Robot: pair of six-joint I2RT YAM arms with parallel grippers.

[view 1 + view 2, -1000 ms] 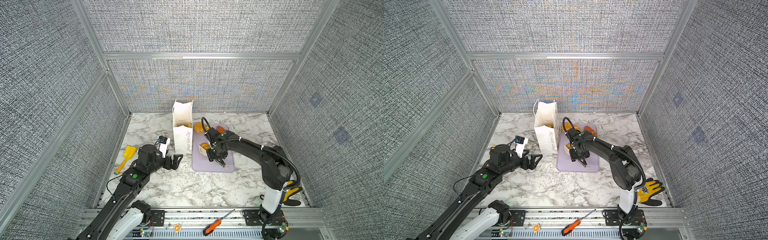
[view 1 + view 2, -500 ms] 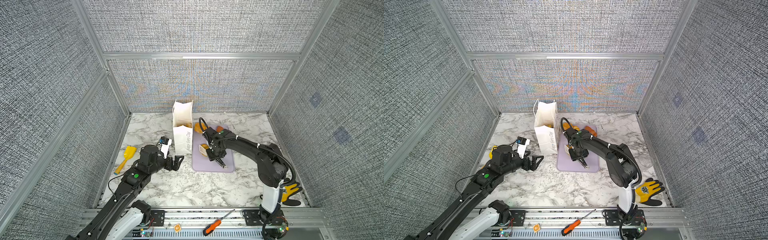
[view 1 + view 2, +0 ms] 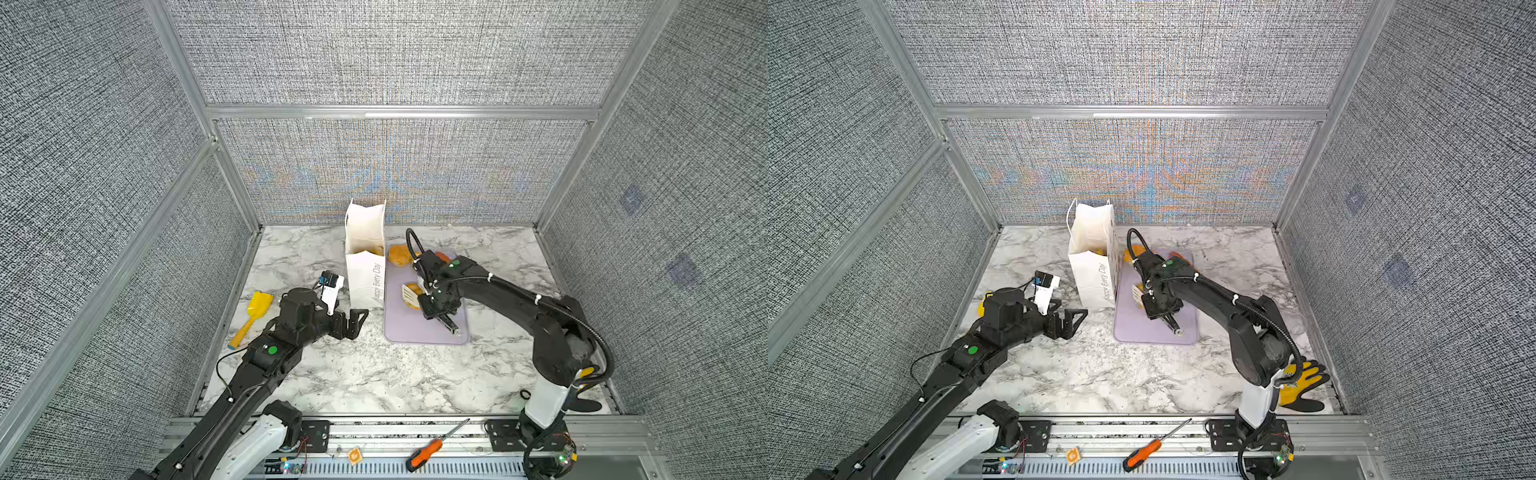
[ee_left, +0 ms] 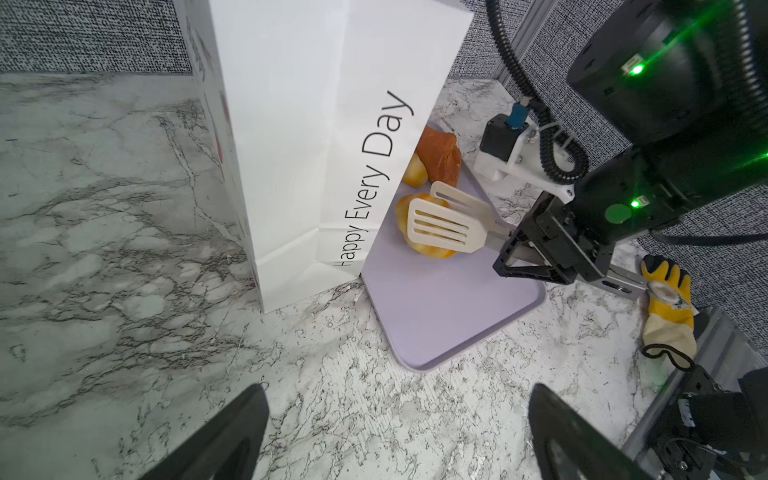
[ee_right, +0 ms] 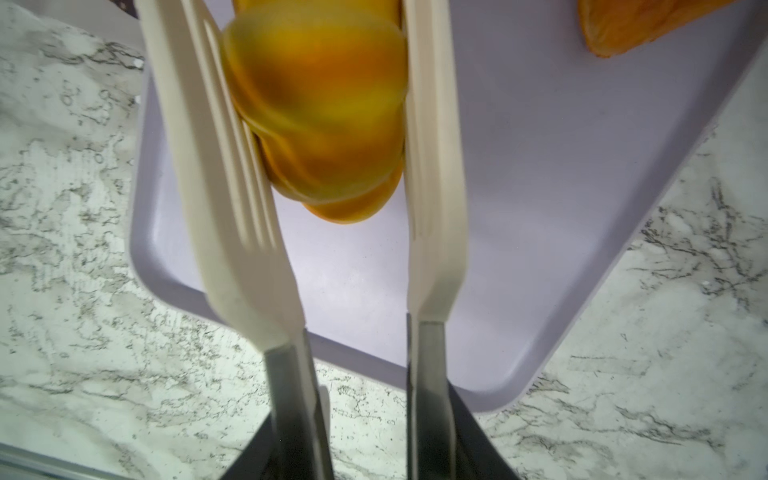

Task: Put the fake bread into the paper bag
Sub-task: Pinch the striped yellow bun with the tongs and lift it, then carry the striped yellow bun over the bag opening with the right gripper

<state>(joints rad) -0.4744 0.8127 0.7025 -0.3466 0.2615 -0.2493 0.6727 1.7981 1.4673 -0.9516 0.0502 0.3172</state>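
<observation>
The white paper bag (image 3: 365, 266) (image 3: 1094, 270) (image 4: 316, 124) stands open at the back, with golden fake bread (image 3: 376, 250) showing inside. My right gripper (image 3: 434, 305) (image 3: 1156, 305) (image 5: 365, 436) is shut on white tongs (image 4: 444, 226) (image 5: 432, 166). The tong blades pinch a golden croissant (image 4: 424, 249) (image 5: 320, 104) low over the lilac tray (image 3: 415, 332) (image 4: 449, 307). A golden pastry (image 3: 400, 254) (image 4: 414, 174) and a darker orange one (image 4: 440, 158) lie on the tray's far end. My left gripper (image 3: 353, 322) (image 3: 1073, 322) (image 4: 399, 436) hangs open and empty in front of the bag.
A yellow scoop (image 3: 253, 313) lies by the left wall. A yellow glove (image 3: 1302, 380) (image 4: 669, 307) lies at the right arm's base. An orange screwdriver (image 3: 432, 451) rests on the front rail. Grey walls close three sides.
The tong blades have closed in on the croissant as the right gripper narrowed. My left gripper has moved a little to the right, toward the bag's front.
</observation>
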